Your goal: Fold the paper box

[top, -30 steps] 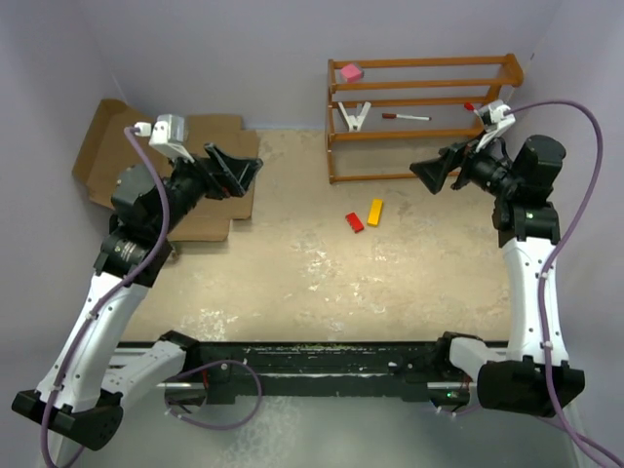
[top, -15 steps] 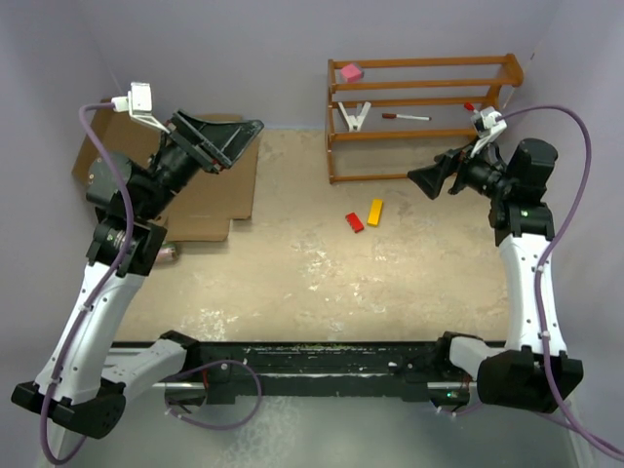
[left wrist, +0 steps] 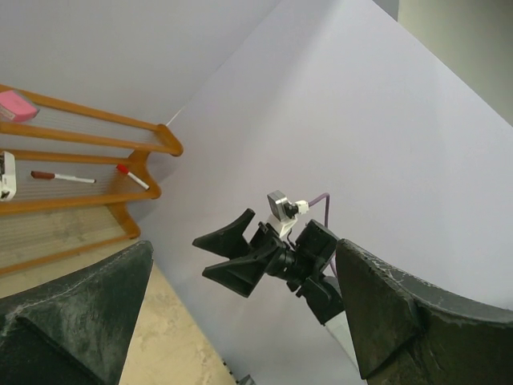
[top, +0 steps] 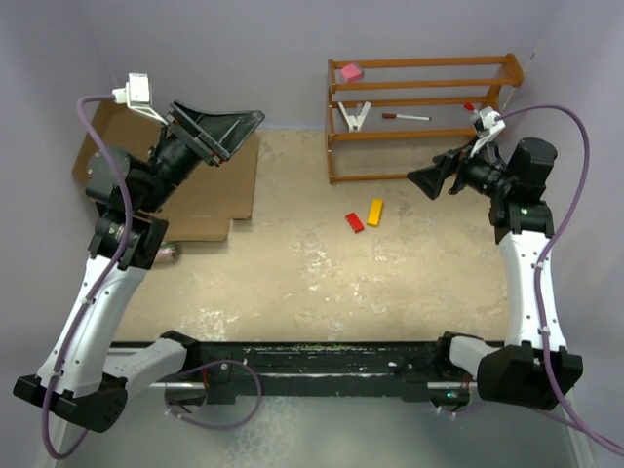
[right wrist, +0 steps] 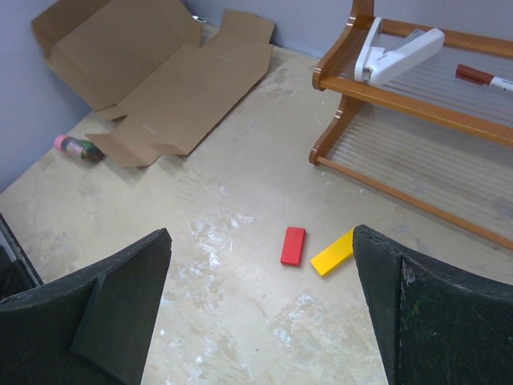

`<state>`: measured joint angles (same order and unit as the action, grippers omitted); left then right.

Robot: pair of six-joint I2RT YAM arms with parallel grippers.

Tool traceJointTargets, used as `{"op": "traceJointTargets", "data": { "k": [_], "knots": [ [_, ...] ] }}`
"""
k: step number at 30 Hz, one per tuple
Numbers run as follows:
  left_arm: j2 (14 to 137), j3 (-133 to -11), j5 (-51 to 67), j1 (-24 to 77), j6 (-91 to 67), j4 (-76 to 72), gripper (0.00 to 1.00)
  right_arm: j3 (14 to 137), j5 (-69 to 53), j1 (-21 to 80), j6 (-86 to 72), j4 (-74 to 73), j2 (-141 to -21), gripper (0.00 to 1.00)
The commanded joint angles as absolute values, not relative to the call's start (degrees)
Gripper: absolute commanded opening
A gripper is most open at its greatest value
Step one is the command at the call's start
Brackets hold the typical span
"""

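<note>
The paper box (top: 216,200) is a brown cardboard cut-out lying unfolded at the table's far left corner. In the right wrist view the paper box (right wrist: 168,80) shows one flap standing up against the wall. My left gripper (top: 229,130) hangs open in the air above the sheet's far edge and points right, touching nothing. In its own view the left gripper (left wrist: 240,321) frames the rack, the wall and the other arm. My right gripper (top: 432,178) is open at the right, in front of the rack, far from the cardboard. The right gripper (right wrist: 260,305) holds nothing between its fingers.
A wooden rack (top: 419,117) stands at the back with a pink block (top: 351,71), a white clip (top: 354,115) and a marker (top: 405,117). A red block (top: 355,222) and a yellow block (top: 375,212) lie mid-table. A small pink-capped bottle (right wrist: 78,148) lies by the cardboard's near edge.
My left arm has risen and swung back-left, lifting its open gripper off the cardboard toward the back wall. The right gripper has barely moved and stays open.
</note>
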<state>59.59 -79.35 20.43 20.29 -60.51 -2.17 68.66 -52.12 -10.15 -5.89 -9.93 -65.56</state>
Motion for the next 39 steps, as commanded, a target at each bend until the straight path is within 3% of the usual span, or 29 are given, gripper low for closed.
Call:
{"op": "traceJointTargets", "data": {
  "k": [1,20,27,39],
  "knots": [
    [58.43,-81.85,20.2,20.2,-60.92,-4.49,0.98,69.19,-53.91,-10.46,-6.02,-7.58,-64.82,1.0],
    [56.12,-79.34,17.01,20.28,-63.2,-3.71,0.99,68.39,-54.01,-10.9,-7.81,-5.16,-65.02,1.0],
    [58.38,-80.57,25.73,20.23,-66.88,-8.84,0.99,68.55,-54.02,-11.15,-8.01,-4.7,-65.38,1.0],
    [55.6,-76.46,23.73,20.23,-62.27,-12.45,0.99,66.63,-54.05,-11.64,-7.81,-1.58,-64.95,1.0]
  ]
}}
